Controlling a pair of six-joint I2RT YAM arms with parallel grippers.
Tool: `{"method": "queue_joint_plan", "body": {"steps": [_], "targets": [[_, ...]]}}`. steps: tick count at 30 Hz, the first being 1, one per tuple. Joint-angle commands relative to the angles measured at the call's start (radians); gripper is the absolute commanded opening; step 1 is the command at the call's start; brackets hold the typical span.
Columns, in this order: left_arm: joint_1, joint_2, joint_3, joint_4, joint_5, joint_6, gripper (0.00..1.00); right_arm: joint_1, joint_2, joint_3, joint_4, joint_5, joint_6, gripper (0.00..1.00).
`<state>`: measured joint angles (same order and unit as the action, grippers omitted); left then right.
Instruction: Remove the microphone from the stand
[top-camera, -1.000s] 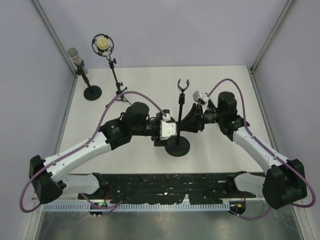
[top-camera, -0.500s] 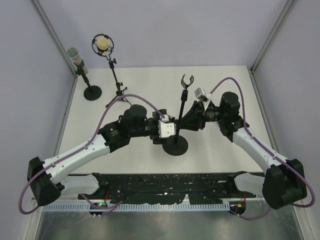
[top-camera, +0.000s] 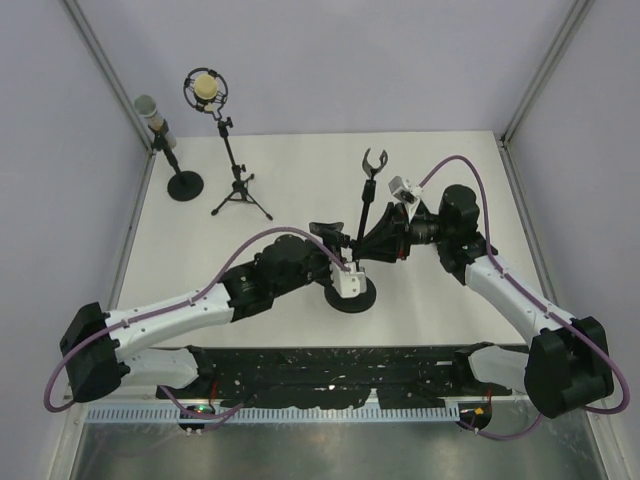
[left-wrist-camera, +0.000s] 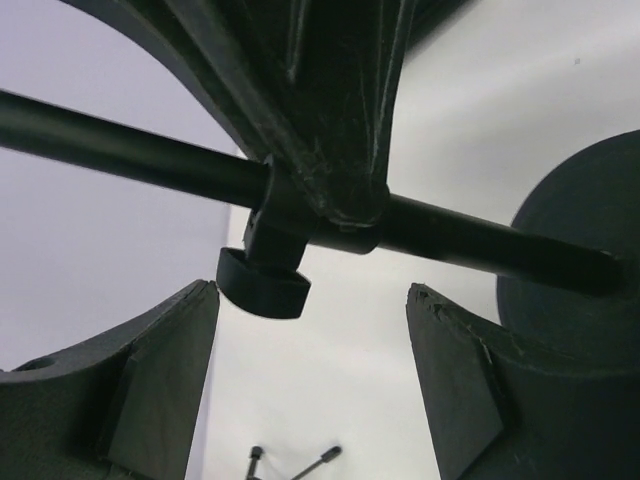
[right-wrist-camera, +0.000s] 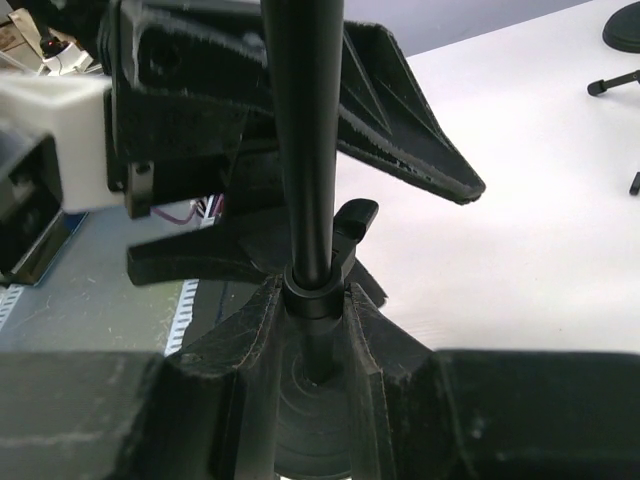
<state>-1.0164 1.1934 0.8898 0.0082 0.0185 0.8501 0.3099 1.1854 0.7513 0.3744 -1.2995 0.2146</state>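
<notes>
**A:** Lettering anywhere on the gear?

**B:** Whatever may be printed on the two arms (top-camera: 170, 306) is too small to read.

**A:** Where do the microphones sit?

**B:** Both are at the far left of the white desk (top-camera: 300, 160), well apart from the arms. A grey-headed stick microphone (top-camera: 147, 106) stands in a black stand with a round foot (top-camera: 185, 185). Just right of it, a cream capsule microphone (top-camera: 205, 88) hangs in a black ring mount on a black tripod (top-camera: 240, 195).

**A:** And what are the arms on?

**B:** They meet at a third piece, a thin black pole stand (top-camera: 366, 205) on a round black base (top-camera: 366, 300), with its forked clip (top-camera: 374, 160) open at the top. The right end effector (right-wrist-camera: 312, 298) is clamped on that pole, one finger pressed to each side. The left end effector (left-wrist-camera: 312, 300) is spread wide high up by the pole. The pole and a small black locking knob (left-wrist-camera: 262, 283) cross just beyond its fingertips.

**A:** Anything in the way?

**B:** From above, the left wrist's white camera housing (top-camera: 350, 284) covers part of the base. Purple cables (top-camera: 456, 158) loop over both arms.
</notes>
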Motion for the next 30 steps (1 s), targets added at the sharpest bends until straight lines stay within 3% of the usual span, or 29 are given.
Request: {"method": "queue_joint_plan", "body": {"steps": [1, 7, 15, 21, 27, 30], "targets": [[-0.056, 0.032, -0.098, 0.343, -0.209, 0.242, 0.78, 0.0, -0.004, 0.013, 0.084, 0.0, 0.028, 0.05], [-0.077, 0.037, -0.143, 0.432, -0.232, 0.264, 0.72, 0.0, -0.007, 0.01, 0.077, 0.002, 0.02, 0.06], [-0.086, 0.041, -0.132, 0.4, -0.216, 0.262, 0.64, 0.0, -0.001, 0.011, 0.063, 0.002, 0.008, 0.06], [-0.09, 0.057, -0.089, 0.305, -0.192, 0.244, 0.44, 0.0, -0.006, 0.013, 0.049, -0.001, -0.001, 0.06], [-0.088, 0.066, -0.026, 0.187, -0.164, 0.198, 0.43, -0.002, -0.01, 0.014, 0.031, -0.01, -0.021, 0.05], [-0.077, 0.061, 0.047, 0.005, -0.085, 0.112, 0.36, 0.0, -0.02, 0.02, 0.009, -0.018, -0.043, 0.06]]}}
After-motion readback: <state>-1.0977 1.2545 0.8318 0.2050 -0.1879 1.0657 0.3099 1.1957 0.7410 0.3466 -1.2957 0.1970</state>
